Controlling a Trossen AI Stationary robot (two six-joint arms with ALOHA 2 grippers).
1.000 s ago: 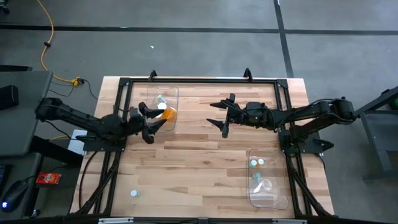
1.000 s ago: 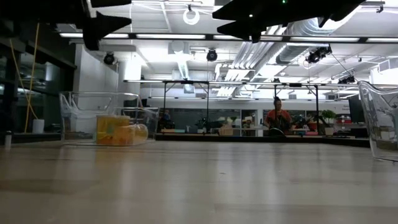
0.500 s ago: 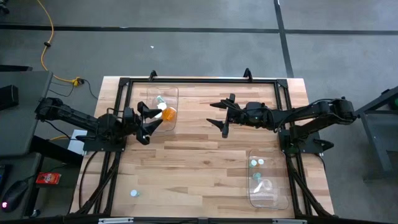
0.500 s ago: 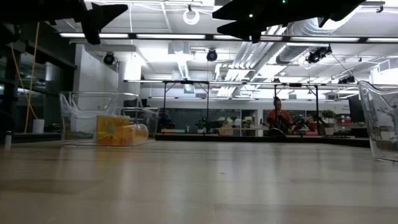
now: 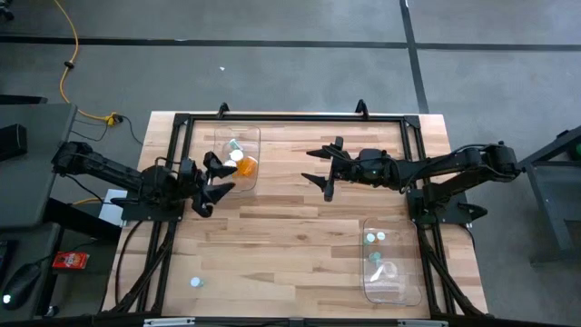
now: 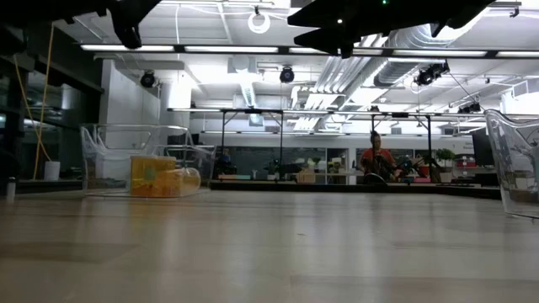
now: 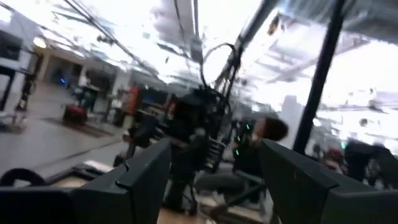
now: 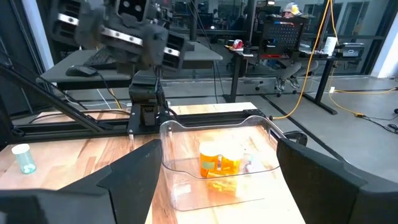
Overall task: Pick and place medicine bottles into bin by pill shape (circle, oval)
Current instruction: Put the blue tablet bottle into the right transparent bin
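Medicine bottles: an amber one (image 5: 246, 167) lies in the far bin (image 5: 238, 136); a teal one (image 5: 194, 282) waits on the surface. My left pincer (image 5: 216, 176), apart and empty beside the bin, should fetch it; my right pincer (image 5: 324, 168) hangs apart, idle

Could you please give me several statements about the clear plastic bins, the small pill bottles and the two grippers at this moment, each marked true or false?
1. An amber-orange pill bottle lies inside the clear plastic bin at the table's far left. True.
2. The right gripper is shut on a bottle. False: it is open and empty, above the middle of the wooden table.
3. One pale teal-tinted bottle with a white cap stands alone near the table's front left, outside both bins. True.
4. The second clear bin at the front right is empty. False: pale bottles lie in it.
5. The left gripper holds the amber-orange pill bottle. False: it is open and empty, beside the far-left bin.
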